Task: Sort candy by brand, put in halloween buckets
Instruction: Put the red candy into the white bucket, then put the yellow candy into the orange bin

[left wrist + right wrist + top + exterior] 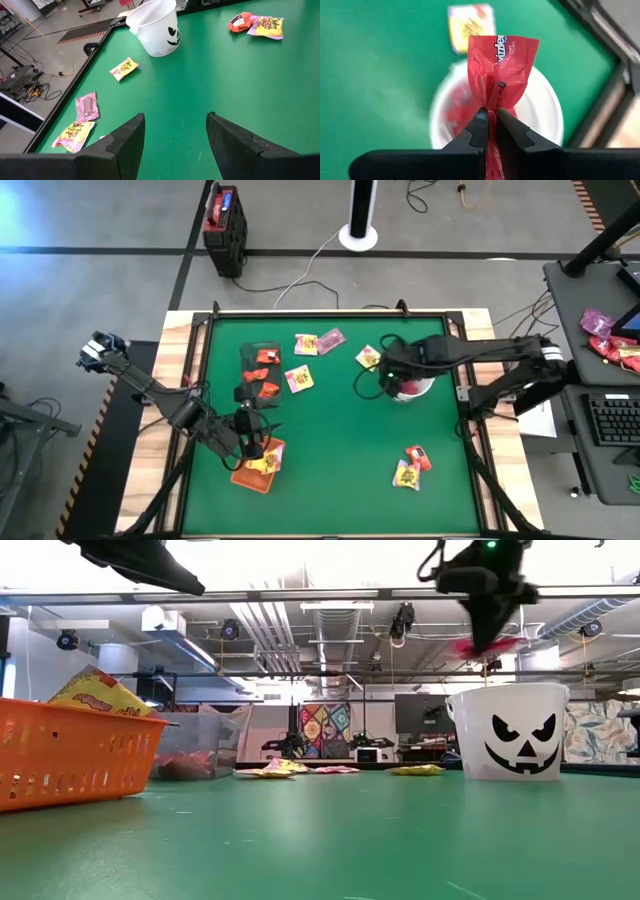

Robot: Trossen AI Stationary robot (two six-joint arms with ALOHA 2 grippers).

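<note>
The right gripper (490, 116) hangs right over the white jack-o'-lantern bucket (547, 117), fingers pinched tight on a red Twizzlers packet (501, 67), with red candy already showing in the bucket below. Looks like a drop is on, but here's the worry: the packet is held near its middle and sticks out sideways from the fingers, so on release it could flutter sideways, clip the rim and land on the green table (340, 440) beside the yellow packet (368, 357) lying just next to the bucket. The light bucket could also tip if the gripper dips and nudges its wall.

Over on the other side, the left gripper (175, 142) sits half open and empty above the orange tray (248, 476), where a yellow packet already rests.
</note>
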